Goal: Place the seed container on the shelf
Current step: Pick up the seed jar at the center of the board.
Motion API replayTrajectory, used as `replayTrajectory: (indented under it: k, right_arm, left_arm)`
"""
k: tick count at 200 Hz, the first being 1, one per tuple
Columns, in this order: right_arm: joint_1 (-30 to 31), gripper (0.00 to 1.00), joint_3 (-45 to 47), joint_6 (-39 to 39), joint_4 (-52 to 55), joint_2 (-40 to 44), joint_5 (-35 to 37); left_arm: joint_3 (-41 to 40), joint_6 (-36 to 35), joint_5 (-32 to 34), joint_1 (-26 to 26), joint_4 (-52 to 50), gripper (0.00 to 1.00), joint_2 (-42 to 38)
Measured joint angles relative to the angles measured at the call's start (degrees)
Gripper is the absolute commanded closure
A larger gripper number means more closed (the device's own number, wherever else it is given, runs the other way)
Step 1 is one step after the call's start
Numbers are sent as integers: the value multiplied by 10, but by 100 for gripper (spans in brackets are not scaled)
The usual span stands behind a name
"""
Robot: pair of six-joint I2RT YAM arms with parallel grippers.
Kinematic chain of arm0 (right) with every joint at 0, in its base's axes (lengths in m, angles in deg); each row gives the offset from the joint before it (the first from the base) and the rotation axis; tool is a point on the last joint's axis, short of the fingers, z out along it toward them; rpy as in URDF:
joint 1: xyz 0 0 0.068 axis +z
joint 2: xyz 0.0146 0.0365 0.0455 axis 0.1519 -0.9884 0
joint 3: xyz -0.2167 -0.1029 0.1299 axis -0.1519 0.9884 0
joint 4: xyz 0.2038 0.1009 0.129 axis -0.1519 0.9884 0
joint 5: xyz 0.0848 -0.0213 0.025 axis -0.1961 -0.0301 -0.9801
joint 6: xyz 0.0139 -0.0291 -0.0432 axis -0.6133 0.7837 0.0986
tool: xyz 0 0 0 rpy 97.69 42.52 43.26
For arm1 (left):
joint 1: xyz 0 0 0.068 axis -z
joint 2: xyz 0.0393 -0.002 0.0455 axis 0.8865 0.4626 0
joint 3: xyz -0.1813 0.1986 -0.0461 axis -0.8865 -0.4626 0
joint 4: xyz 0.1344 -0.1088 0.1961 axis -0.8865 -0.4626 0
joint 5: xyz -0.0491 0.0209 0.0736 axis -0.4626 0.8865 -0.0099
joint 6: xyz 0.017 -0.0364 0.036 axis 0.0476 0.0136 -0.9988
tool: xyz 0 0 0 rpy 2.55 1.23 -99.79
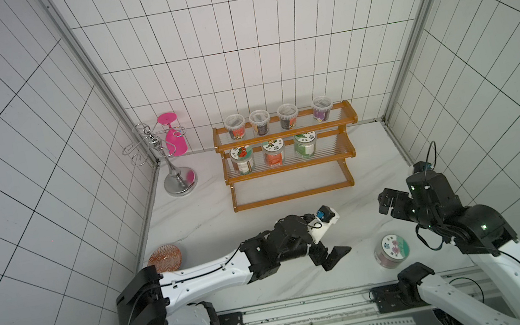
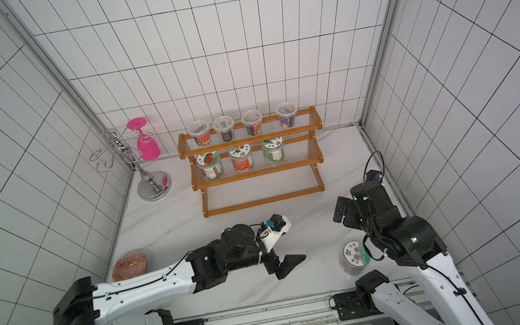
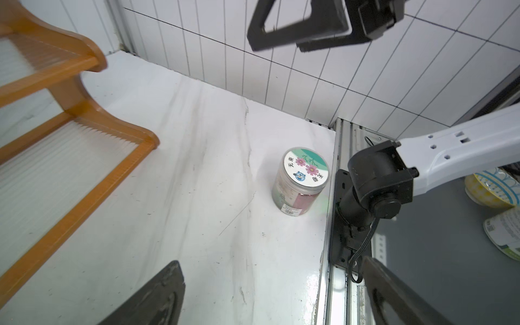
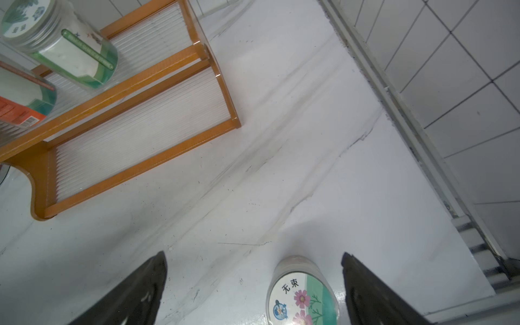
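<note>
The seed container [image 1: 391, 250] is a clear jar with a pink-flower and green lid, standing upright near the table's front right edge in both top views [image 2: 354, 257]. My right gripper [image 4: 253, 254] hangs open above it, and the container [image 4: 302, 292] shows low between the fingers, untouched. To the jar's left, my left gripper [image 1: 334, 255] stands open and empty over bare table, with the container [image 3: 299, 183] well ahead of it. The shelf [image 1: 293, 196], an orange-brown three-tier rack with ribbed clear boards, stands at the back.
Several small tubs [image 1: 260, 121] fill the shelf's top tier and three jars [image 1: 274, 153] stand on the middle one. A silver wire stand [image 1: 178, 181] holds a pink glass [image 1: 175, 140] at back left. An orange patterned plate [image 1: 164, 258] lies at front left.
</note>
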State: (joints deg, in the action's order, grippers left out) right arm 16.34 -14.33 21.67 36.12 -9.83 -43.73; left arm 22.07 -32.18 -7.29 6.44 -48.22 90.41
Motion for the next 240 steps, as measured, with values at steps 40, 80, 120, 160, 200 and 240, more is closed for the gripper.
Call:
replayTrajectory:
  k: [40, 80, 120, 160, 200, 240]
  right_arm:
    - [-8, 1, -18, -27, 30, 10, 36]
    - [-11, 1, -39, -38, 42, 10, 42]
    - [-14, 1, -64, -45, 59, 10, 39]
    - [-15, 1, -76, -48, 71, 10, 37]
    - [-15, 1, -76, -46, 78, 10, 32]
    - [-15, 1, -87, -41, 82, 10, 25]
  left_arm:
    - [30, -31, -47, 11, 50, 1, 114]
    - [104, -57, -79, 11, 77, 1, 216]
    - [172, -93, -108, 12, 79, 1, 303]
    - [215, -129, -133, 14, 75, 1, 359]
    - [273, -155, -149, 19, 64, 1, 409]
    - [327, -173, -163, 24, 52, 1, 450]
